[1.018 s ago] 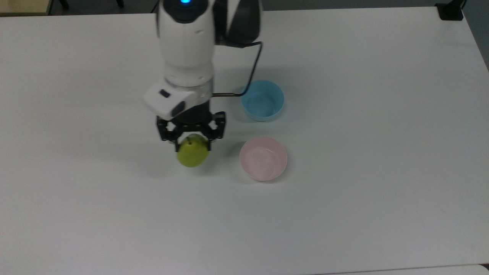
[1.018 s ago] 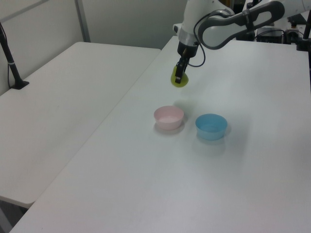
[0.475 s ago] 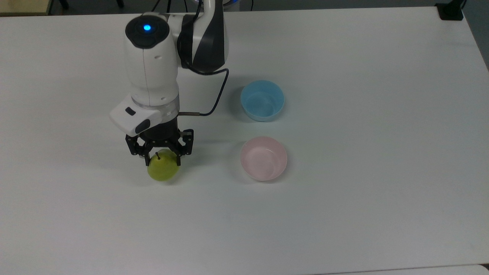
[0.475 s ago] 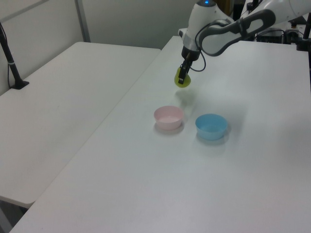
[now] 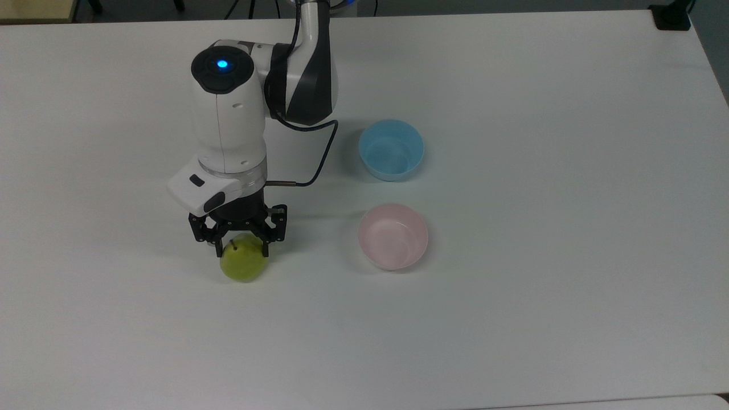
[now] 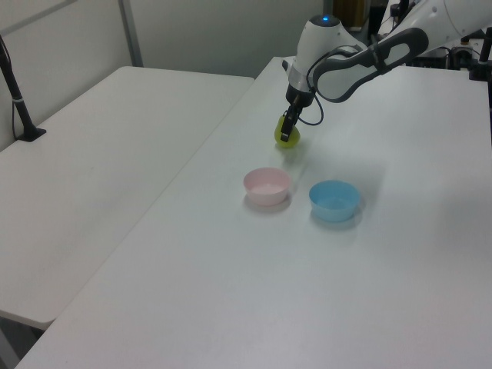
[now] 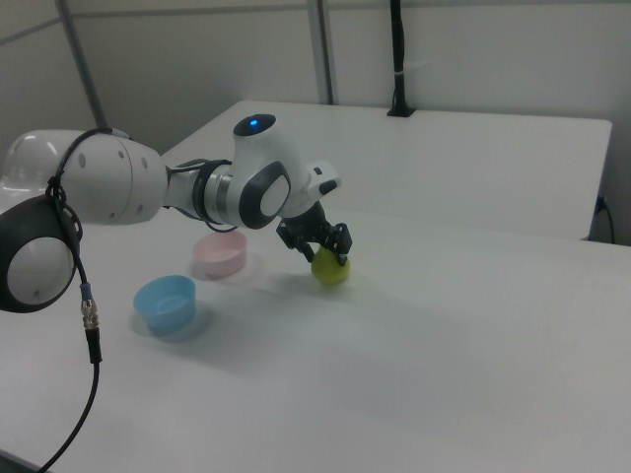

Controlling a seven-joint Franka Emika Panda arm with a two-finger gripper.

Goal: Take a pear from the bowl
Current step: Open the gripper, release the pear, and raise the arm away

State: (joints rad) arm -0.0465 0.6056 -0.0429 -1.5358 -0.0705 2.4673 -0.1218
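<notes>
The yellow-green pear point(image 5: 244, 266) with its dark stem sits between the black fingers of my gripper point(image 5: 242, 249), which is starting to open around its upper part. It is low over the white table, to the top view's left of the empty pale pink bowl point(image 5: 393, 236). I cannot tell whether the pear touches the tabletop. In the left view the pear point(image 6: 286, 138) is beyond the pink bowl point(image 6: 267, 185), under the gripper point(image 6: 288, 129). In the right view the pear point(image 7: 330, 271) is right of the pink bowl point(image 7: 221, 253).
An empty light blue bowl point(image 5: 391, 149) stands beside the pink one, also seen as the blue bowl point(image 6: 334, 199) in the left view. A black cable point(image 5: 319, 159) loops from the wrist. A second white table point(image 6: 100, 146) adjoins in the left view.
The arm has carried the pear toward the top view's left, away from the pink bowl, and then lowered it close to the tabletop. The bowls have not moved.
</notes>
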